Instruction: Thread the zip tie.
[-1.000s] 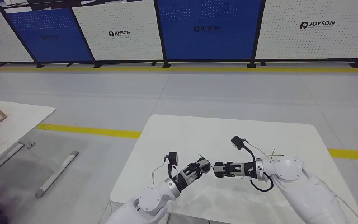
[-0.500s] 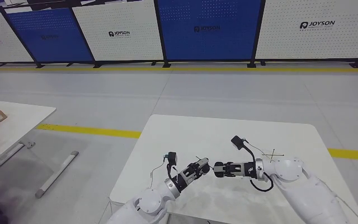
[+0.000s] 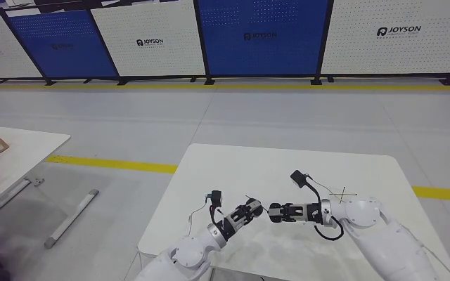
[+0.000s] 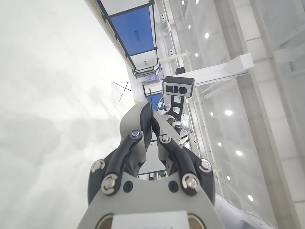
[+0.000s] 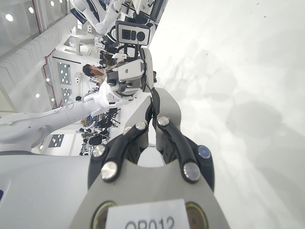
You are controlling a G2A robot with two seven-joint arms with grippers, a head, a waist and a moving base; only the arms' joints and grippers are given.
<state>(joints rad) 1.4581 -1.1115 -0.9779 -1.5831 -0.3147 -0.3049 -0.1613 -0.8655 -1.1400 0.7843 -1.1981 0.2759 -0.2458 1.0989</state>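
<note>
The zip tie (image 4: 150, 94) is pinched in the left gripper (image 4: 150, 110) above the table's (image 3: 232, 165) near middle, its end left free for threading. The right gripper (image 5: 153, 96), pressed together, is held tip-to-tip just right; whether it holds the tie cannot be told.

thin black plastic zip tie (image 4: 150, 95): a narrow, straight strip pinched between the closed fingers of the left gripper (image 4: 150, 109) and held above the white table (image 4: 47, 48). its free end (image 3: 249, 199) juts a short way past the fingertips, seen from above as a dark sliver angled away from the robot. two spare black zip ties (image 3: 343, 193) lie flat on the table's right half, crossed over each other, well apart from the held one.
</note>
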